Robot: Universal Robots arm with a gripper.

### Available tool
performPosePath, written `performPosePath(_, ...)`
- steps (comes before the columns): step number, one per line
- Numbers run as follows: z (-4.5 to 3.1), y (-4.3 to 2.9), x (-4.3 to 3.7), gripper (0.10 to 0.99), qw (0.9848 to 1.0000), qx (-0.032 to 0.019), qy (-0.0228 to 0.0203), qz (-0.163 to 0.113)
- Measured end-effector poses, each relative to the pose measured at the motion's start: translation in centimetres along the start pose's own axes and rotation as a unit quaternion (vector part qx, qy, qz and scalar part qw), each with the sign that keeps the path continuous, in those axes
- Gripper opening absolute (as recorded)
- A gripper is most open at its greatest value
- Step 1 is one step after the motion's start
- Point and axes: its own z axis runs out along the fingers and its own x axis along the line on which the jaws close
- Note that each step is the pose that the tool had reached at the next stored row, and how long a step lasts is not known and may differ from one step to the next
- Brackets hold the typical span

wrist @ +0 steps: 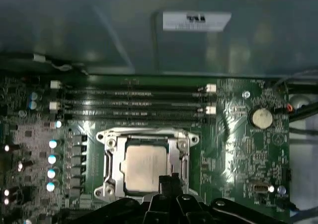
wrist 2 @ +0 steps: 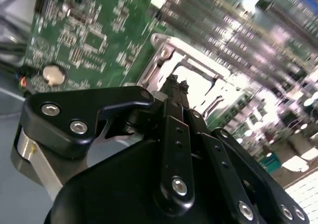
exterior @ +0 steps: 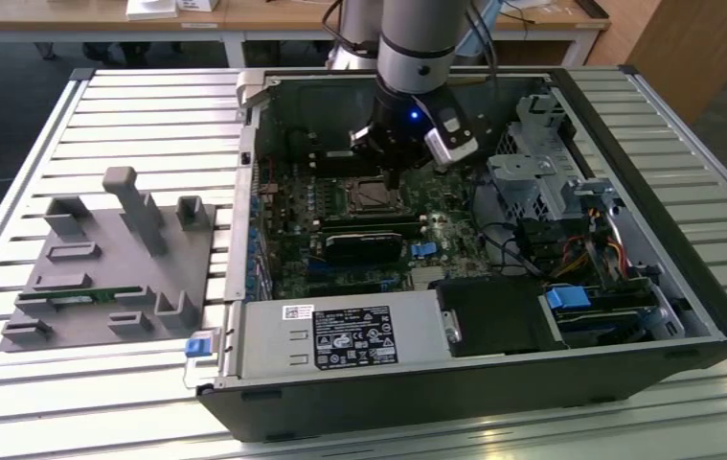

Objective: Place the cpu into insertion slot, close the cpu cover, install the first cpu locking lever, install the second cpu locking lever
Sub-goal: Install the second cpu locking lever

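The cpu (wrist: 145,167) lies flat in the insertion slot (exterior: 370,195) on the green motherboard, its pale metal top facing up. The silver cpu cover (wrist: 112,159) lies down around it, and the chip shows through the cover's window. My gripper (wrist: 169,183) hovers at the socket's near edge, with its dark fingertips pressed together just over the cover's rim and nothing between them. In the second wrist view the shut fingers (wrist 2: 174,87) point at the cover (wrist 2: 166,50), with a thin wire lever (wrist 2: 216,105) beside the socket. In the exterior view the gripper (exterior: 393,178) hangs directly above the socket.
Black memory slots (wrist: 134,105) run along one side of the socket, and a coin battery (wrist: 261,117) sits nearby. A drive cage (exterior: 535,172) and cables fill the case on the exterior view's right. A grey fixture (exterior: 114,264) stands on the table on that view's left.
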Motion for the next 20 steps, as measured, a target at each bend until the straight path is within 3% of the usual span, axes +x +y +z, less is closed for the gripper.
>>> performPosePath(2, 0.00, -0.46, 0.00, 0.106, 1.0000, 0.0000, 0.0000, 0.000)
performPosePath(10, -0.45, -0.59, -0.02, 0.106, 1.0000, -0.0001, 0.0019, 0.000)
performPosePath(15, -0.53, -1.81, -0.02, 0.106, 1.0000, -0.0011, 0.0019, 0.000)
performPosePath(16, -0.55, -1.97, -0.02, 0.106, 1.0000, -0.0032, 0.0020, 0.000)
performPosePath(17, -0.55, -2.09, -0.02, 0.106, 1.0000, -0.0096, 0.0022, 0.000)
performPosePath(19, -0.55, -2.28, -0.02, 0.106, 0.9996, -0.0274, 0.0036, 0.000)
performPosePath(20, -0.55, -2.45, -0.02, 0.106, 0.9994, -0.0332, 0.0042, 0.000)
